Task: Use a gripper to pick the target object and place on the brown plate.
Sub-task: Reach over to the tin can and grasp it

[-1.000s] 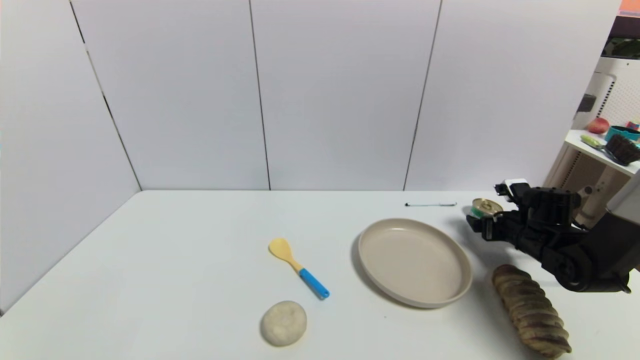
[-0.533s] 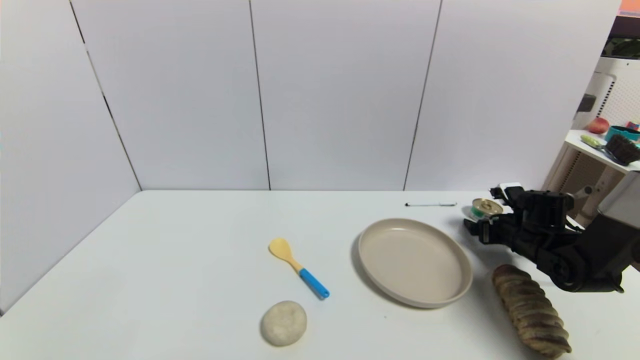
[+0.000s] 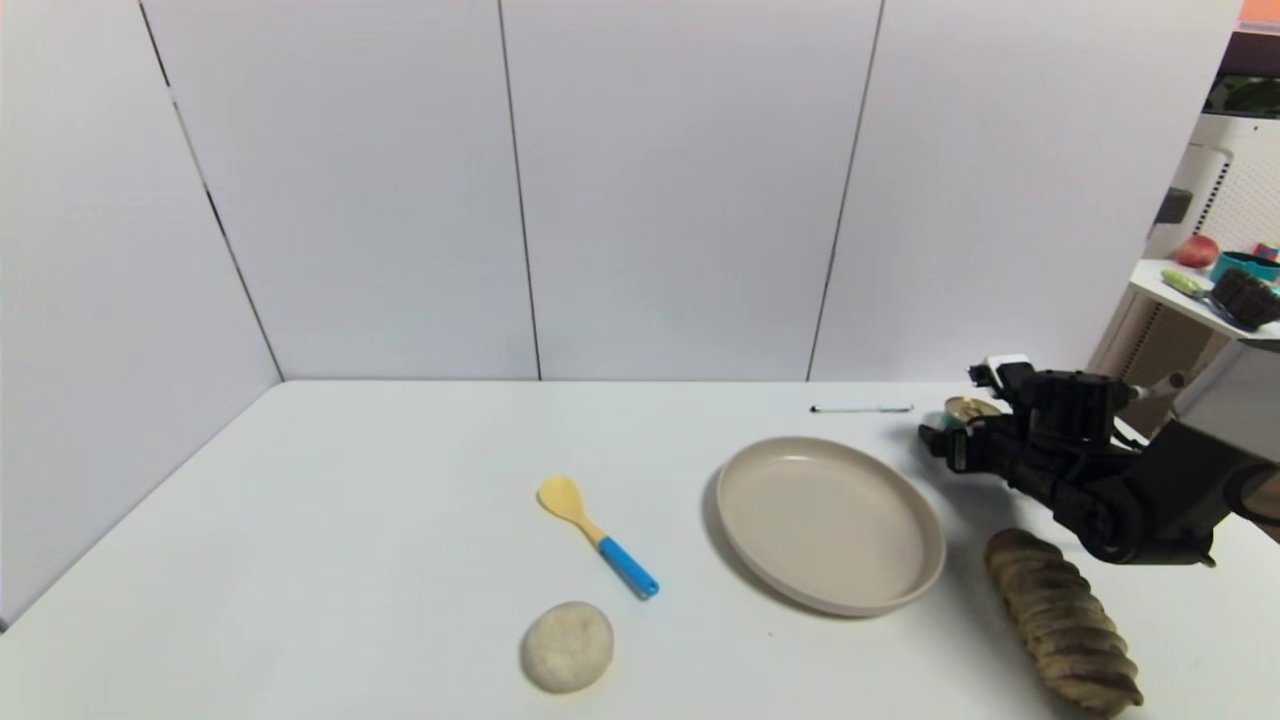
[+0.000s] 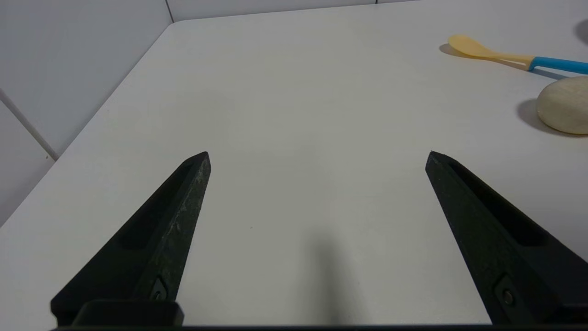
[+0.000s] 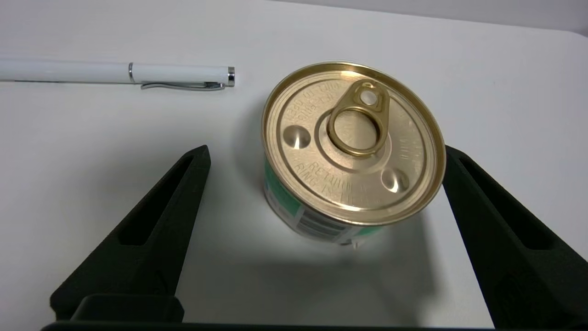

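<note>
The tin can (image 3: pixel 963 407) with a gold pull-tab lid and green and white label stands upright on the white table, behind and to the right of the beige-tan plate (image 3: pixel 830 520). My right gripper (image 3: pixel 957 414) is open with one jaw on each side of the can. In the right wrist view the can (image 5: pixel 353 142) sits between the open jaws of my right gripper (image 5: pixel 325 154), close against one finger (image 5: pixel 477 202) and apart from the other. The plate holds nothing. My left gripper (image 4: pixel 319 156) is open and empty over bare table.
A white pen (image 3: pixel 862 408) lies to the left of the can and shows in the right wrist view (image 5: pixel 115 73). A twisted bread loaf (image 3: pixel 1060 620) lies below the right arm. A yellow and blue spoon (image 3: pixel 600 540) and a pale bun (image 3: pixel 567 645) lie left of the plate.
My right gripper has moved forward and a little left, so its open jaws now reach around the can, which is partly covered in the head view. The can has not moved.
</note>
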